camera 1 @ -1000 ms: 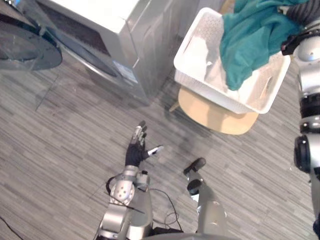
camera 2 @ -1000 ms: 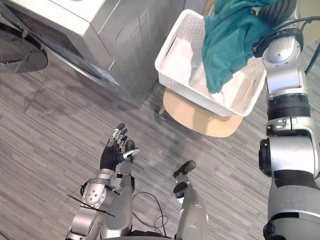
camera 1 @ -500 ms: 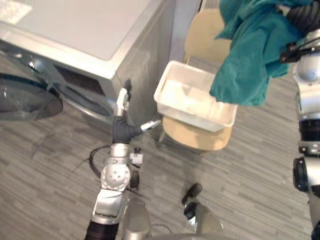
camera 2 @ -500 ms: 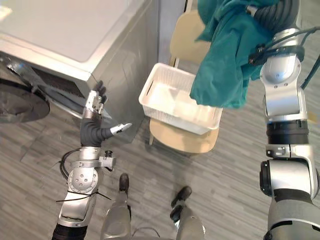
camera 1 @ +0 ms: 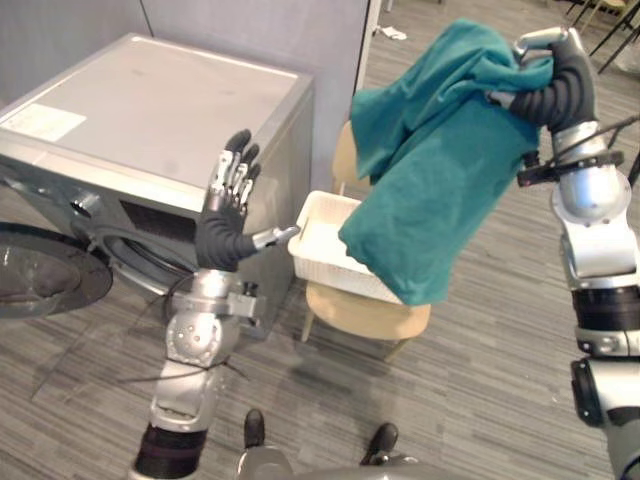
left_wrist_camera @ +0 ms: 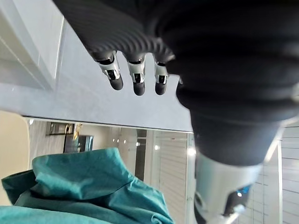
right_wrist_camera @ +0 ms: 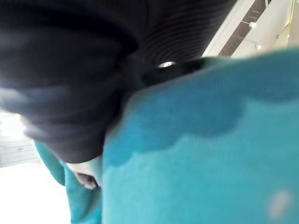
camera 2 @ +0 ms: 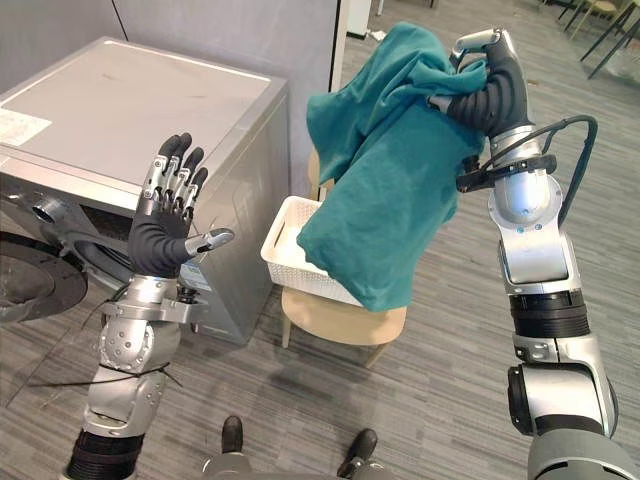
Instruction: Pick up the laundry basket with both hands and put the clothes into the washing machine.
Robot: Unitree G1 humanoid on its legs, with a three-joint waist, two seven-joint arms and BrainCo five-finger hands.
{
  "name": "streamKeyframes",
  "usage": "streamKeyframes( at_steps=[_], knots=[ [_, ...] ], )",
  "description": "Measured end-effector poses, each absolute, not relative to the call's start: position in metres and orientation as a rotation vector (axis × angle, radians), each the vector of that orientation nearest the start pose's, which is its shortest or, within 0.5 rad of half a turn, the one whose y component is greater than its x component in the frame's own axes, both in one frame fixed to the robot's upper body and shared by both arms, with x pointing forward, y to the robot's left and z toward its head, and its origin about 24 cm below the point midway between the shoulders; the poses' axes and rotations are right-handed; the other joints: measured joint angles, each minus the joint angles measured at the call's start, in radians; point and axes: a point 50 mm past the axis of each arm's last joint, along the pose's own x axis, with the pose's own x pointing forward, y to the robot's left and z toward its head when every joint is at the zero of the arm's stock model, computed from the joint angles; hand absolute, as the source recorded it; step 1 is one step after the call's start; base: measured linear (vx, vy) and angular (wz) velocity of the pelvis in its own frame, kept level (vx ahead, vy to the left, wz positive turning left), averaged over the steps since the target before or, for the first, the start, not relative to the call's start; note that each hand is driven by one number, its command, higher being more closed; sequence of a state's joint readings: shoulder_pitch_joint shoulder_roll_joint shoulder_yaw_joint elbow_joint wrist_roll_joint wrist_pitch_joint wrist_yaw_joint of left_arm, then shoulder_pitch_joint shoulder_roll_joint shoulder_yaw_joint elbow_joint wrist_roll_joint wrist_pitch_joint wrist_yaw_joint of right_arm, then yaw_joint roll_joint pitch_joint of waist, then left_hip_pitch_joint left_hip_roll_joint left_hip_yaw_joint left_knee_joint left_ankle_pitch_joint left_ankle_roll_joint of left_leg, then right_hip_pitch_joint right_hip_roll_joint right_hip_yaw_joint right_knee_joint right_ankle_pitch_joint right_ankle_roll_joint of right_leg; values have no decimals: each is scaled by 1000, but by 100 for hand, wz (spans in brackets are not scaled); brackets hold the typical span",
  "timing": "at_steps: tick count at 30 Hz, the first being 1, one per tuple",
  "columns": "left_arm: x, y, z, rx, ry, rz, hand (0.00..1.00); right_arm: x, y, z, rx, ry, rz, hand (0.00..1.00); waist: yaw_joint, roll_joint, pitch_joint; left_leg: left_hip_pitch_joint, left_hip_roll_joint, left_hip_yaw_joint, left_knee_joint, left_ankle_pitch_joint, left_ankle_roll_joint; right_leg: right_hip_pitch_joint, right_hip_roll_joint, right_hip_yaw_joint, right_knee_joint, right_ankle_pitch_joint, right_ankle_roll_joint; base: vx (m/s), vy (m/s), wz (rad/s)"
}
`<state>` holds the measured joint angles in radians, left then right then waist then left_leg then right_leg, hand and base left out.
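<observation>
Right eye view: right hand (camera 2: 488, 92) grips cloth (camera 2: 385, 190) above basket (camera 2: 281, 243); left hand (camera 2: 160, 238) spread.

1. The washing machine (camera 2: 130, 110) takes up the left side. Its round door (camera 1: 40, 285) stands swung open low at the far left, barring that side of the front.
2. The left robot hand (camera 2: 157, 248) is up in front of the machine's near corner, fingers spread and holding nothing, with open air around it.
3. The teal cloth (camera 2: 385, 190) hangs like a curtain from the high right robot hand (camera 2: 487, 92), whose fingers are curled into it. It screens the right part of the basket (camera 2: 285, 240).
4. There is a gap between the left robot hand and the cloth, and the basket's left end shows through it.
5. The chair (camera 2: 340, 322) under the basket stands just beside the machine. The floor (camera 2: 440, 400) in front and to the right is open.
6. A grey wall (camera 1: 260, 30) closes the space behind the machine.
</observation>
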<state>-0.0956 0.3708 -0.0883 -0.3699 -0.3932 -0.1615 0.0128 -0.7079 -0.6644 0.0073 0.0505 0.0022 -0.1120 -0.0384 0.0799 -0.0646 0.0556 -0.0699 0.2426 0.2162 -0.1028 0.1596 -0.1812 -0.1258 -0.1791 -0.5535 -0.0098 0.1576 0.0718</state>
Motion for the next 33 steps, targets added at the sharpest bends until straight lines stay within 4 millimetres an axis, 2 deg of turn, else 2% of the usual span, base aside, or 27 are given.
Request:
streamKeyframes(
  at_steps=[4,7,9,13,15,21,26,33],
  knots=[
    [261,169,157,-33,-463,-336,0,317,-201,279,-584,-771,32,100,-14,1,-10,13,-4,8,0,-4,-3,19,4,7,-29,14,2,-3,3,-6],
    [270,166,155,-5,-421,-386,0,312,-192,277,-563,-795,87,100,-15,6,-22,13,-7,8,0,-5,-2,19,3,9,-34,15,1,0,0,0],
    [279,162,151,13,-387,-402,0,308,-176,276,-530,-824,176,100,-18,12,-46,14,-9,8,0,-4,-2,25,4,8,-46,21,1,0,0,0],
    [293,151,149,45,-355,-435,0,305,-154,275,-483,-854,266,100,-18,12,-51,14,-13,8,0,-2,2,26,1,10,-49,30,-1,0,0,0],
    [300,143,148,67,-344,-456,0,304,-136,276,-470,-871,338,100,-23,12,-51,13,-14,8,0,-3,0,26,1,12,-54,33,-4,-1,-2,-2],
    [312,121,149,48,-332,-493,0,296,-101,295,-418,-962,464,100,-40,12,-51,12,-15,10,0,-3,0,25,2,15,-60,35,-4,0,0,0],
    [323,103,153,61,-334,-509,0,294,-83,292,-421,-961,554,100,-39,12,-52,12,-15,19,0,-1,3,19,2,23,-60,35,-5,11,-3,-3],
    [332,92,144,35,-275,-494,0,292,-71,289,-439,-955,603,100,-42,13,-52,12,-16,23,0,-1,3,15,2,29,-60,36,-6,11,-2,-2]
  ],
)
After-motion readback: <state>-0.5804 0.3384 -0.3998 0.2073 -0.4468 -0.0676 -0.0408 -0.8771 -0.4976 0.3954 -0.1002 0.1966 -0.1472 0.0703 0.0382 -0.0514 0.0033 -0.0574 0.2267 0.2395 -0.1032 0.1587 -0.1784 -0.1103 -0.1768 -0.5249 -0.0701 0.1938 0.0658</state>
